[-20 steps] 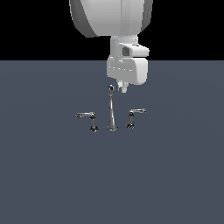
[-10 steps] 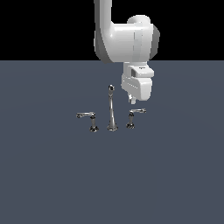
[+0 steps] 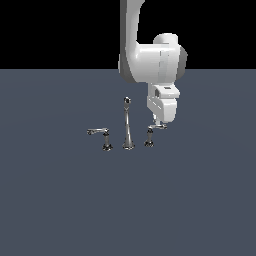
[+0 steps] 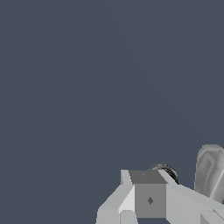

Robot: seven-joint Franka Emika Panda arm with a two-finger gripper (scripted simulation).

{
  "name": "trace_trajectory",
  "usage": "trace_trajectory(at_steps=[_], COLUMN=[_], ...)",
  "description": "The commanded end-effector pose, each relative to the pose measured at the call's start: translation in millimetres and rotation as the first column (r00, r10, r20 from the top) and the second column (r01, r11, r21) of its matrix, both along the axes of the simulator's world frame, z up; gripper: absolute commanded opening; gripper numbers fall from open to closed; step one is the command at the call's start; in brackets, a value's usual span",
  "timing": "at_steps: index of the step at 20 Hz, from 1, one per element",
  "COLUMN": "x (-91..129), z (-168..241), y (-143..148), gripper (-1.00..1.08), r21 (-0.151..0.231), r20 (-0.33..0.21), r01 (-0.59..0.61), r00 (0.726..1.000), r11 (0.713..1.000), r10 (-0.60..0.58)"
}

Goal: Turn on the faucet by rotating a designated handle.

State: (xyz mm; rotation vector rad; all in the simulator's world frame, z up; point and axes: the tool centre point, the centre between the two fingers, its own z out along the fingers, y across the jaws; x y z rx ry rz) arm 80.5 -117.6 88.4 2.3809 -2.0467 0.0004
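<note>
The gripper (image 3: 158, 123) hangs with its fingertips at the lever of the designated handle (image 3: 150, 135); whether the fingers are spread or closed cannot be told, and the wrist view shows only one finger (image 4: 146, 199) over a dark ring. Directly below the tool stands that handle's post; the faucet's spout (image 3: 127, 125) is just beside it, and the longer-levered handle (image 3: 101, 136) lies beyond the spout. The fingertips could slide over the short, upslanted lever without turning it, or the gripper could brush the spout.
</note>
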Motion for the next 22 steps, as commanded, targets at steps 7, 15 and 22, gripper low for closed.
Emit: trace_trajectory(at_steps=[7,15,22], x=[2,-19,-38], z=[-2,-2,-2], y=[-3,-16,-27], gripper=[-1.00,-1.00,-1.00], r21=[0.002,0.002,0.002], r20=[0.001,0.001,0.001], r01=[0.013,0.013,0.013], r00=[1.000,1.000,1.000], r11=[1.000,1.000,1.000], r10=[-0.013,-0.013,-0.013])
